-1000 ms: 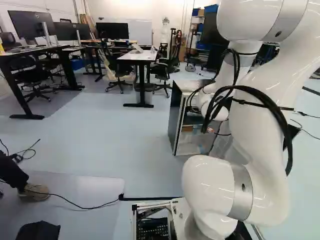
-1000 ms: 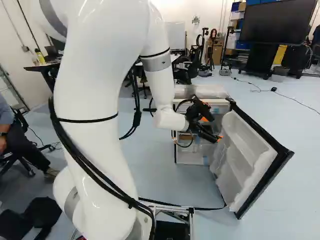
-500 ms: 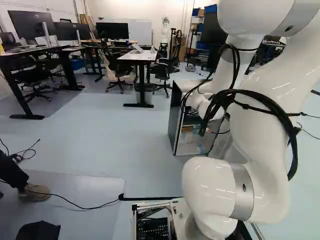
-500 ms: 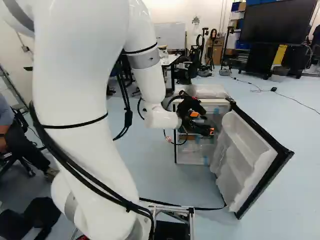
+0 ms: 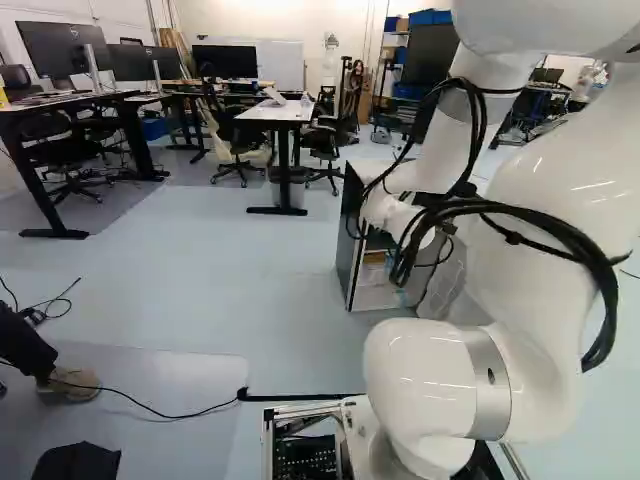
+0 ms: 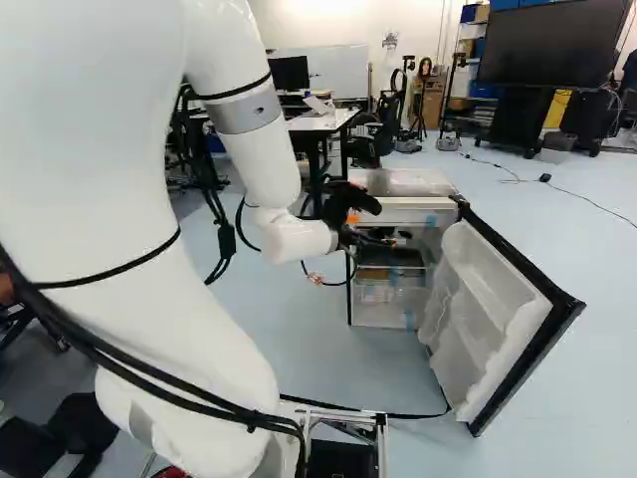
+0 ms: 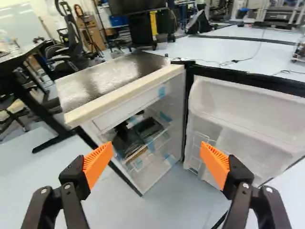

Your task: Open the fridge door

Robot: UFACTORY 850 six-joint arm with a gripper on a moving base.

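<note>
In the right base view the gripper (image 6: 390, 239) is before the upper left part of the small fridge (image 6: 398, 215), whose door (image 6: 488, 314) stands wide open to the right. The wrist view shows the gripper (image 7: 155, 164) open, its orange pads far apart with nothing held. Ahead of it lies the fridge (image 7: 125, 78) with its glossy top, and the white inner side of the door (image 7: 248, 124) is ahead of the finger nearer the hinge. Dark items (image 7: 136, 136) sit on a shelf inside. The left base view shows the fridge's dark side (image 5: 350, 235), partly behind my arm.
Desks (image 5: 272, 112) with monitors and office chairs (image 5: 235, 140) stand beyond the fridge. A black cable (image 5: 150, 405) crosses the floor. A large screen (image 6: 552, 45) stands at the far right of the right base view. A person's leg and shoe (image 5: 68, 388) show at left.
My arm has swung left in the right base view, carrying the gripper away from the door to the fridge's left side. The fridge, its door and the base have not moved.
</note>
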